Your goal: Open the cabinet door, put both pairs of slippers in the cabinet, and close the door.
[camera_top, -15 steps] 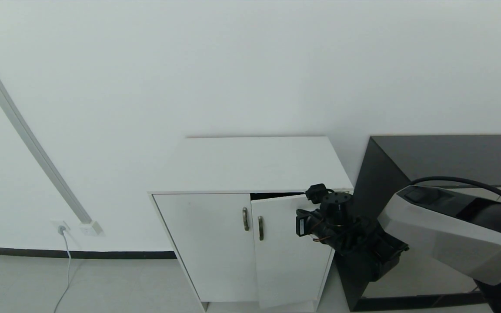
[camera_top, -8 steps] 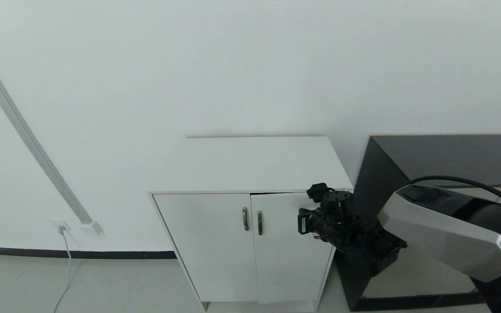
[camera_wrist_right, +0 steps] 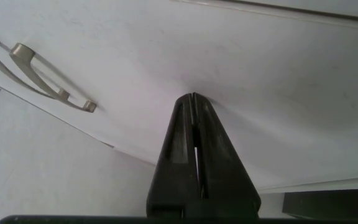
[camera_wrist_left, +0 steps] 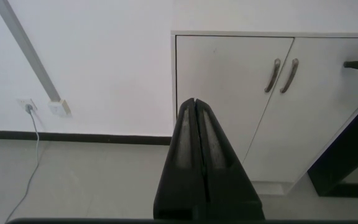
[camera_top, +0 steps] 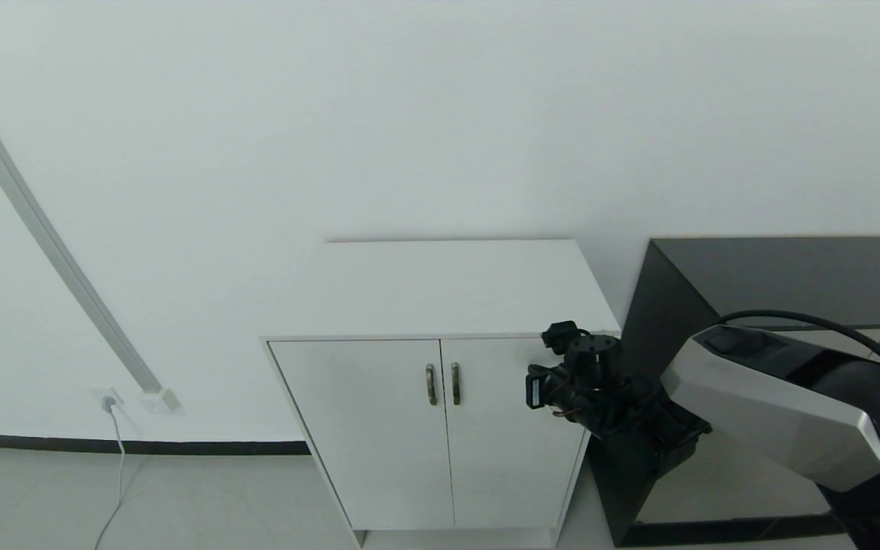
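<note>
The white cabinet (camera_top: 448,290) stands against the wall with both doors flush and its two metal handles (camera_top: 442,384) side by side at the centre. My right gripper (camera_top: 538,389) is shut, its tips pressed against the right door (camera_top: 509,451) near the upper outer corner. In the right wrist view the shut gripper (camera_wrist_right: 193,98) touches the door panel (camera_wrist_right: 272,68), with the handles (camera_wrist_right: 42,74) off to one side. My left gripper (camera_wrist_left: 195,102) is shut on nothing, held back from the cabinet (camera_wrist_left: 229,81) above the floor.
A dark low unit (camera_top: 776,275) stands directly right of the cabinet. A wall socket with a cable (camera_top: 109,401) and a slanted conduit (camera_top: 43,229) are on the left wall. Open floor (camera_top: 142,496) lies left of the cabinet.
The right door swung from ajar to fully shut as my right gripper pushed it in. The dark gap at its top has gone.
</note>
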`<state>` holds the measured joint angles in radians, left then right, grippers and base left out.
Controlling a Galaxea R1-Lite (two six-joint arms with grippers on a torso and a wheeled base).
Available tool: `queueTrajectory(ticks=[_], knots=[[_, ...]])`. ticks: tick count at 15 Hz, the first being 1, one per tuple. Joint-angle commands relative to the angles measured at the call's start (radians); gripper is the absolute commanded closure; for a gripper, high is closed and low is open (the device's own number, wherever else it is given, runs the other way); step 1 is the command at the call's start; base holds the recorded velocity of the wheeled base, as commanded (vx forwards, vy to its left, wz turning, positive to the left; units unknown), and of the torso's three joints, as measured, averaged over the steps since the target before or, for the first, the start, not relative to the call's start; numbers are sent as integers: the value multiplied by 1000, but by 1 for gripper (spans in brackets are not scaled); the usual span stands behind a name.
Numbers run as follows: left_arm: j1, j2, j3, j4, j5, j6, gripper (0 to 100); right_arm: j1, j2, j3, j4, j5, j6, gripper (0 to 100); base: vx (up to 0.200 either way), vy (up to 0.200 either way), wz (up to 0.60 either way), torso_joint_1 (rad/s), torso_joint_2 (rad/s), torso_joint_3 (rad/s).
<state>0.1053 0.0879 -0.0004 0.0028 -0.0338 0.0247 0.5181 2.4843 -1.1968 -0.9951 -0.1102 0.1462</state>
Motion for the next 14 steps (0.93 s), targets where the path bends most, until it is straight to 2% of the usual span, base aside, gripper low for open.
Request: queueTrajectory(ticks=[1,5,8,10,11,14], knots=[[1,1,-1,0,0,0,100,-4,5,-4,0,0,1,100,0,0,0,0,0,0],[1,1,0,0,0,0,100,-4,1,6,-4,0,0,100,0,0,0,0,0,0],[1,1,-1,0,0,0,100,3,-94,105,-23,-28,1,100,0,0,0,0,0,0],[1,1,0,-1,0,0,100,17,-239,243,-96,-48,1,100,0,0,0,0,0,0],[1,1,0,0,0,0,100,17,-269,263,-97,-48,1,100,0,0,0,0,0,0],[1,1,0,0,0,0,100,17,-530,508,-99,-86,3,100,0,0,0,0,0,0]])
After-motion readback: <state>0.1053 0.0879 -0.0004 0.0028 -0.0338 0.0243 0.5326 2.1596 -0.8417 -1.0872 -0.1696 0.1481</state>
